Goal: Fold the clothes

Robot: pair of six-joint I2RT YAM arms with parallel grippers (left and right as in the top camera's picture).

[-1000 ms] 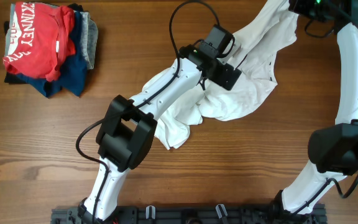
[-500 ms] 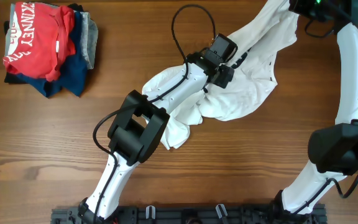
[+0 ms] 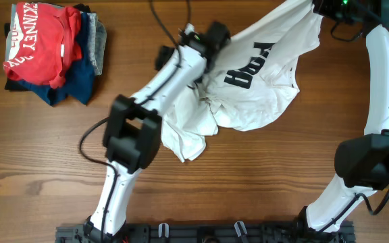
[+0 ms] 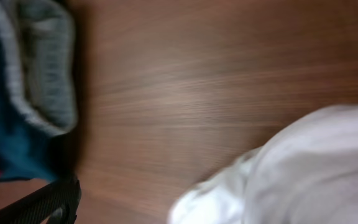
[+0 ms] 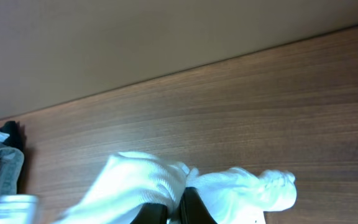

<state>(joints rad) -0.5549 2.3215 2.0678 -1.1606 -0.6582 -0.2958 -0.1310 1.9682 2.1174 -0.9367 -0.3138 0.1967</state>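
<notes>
The white T-shirt (image 3: 262, 101) lies crumpled across the table's middle, with black lettering (image 3: 248, 65) facing up. My right gripper (image 3: 314, 8) at the far right edge is shut on one end of the shirt and holds it lifted. In the right wrist view its fingers (image 5: 178, 210) pinch the white fabric (image 5: 135, 183). My left gripper (image 3: 204, 39) hovers by the shirt's far left edge. In the blurred left wrist view one finger (image 4: 48, 202) shows at the far left and white cloth (image 4: 303, 168) at the lower right, so the gripper looks open.
A pile of folded garments sits at the far left corner: a red T-shirt (image 3: 39, 40) on top of navy (image 3: 80, 81) and grey (image 3: 98, 44) pieces. The grey piece (image 4: 42, 74) also shows in the left wrist view. Bare wooden table (image 3: 282, 175) lies in front.
My left arm has swung up and to the left off the shirt, and the black lettering now shows. The right arm and its hold have not moved.
</notes>
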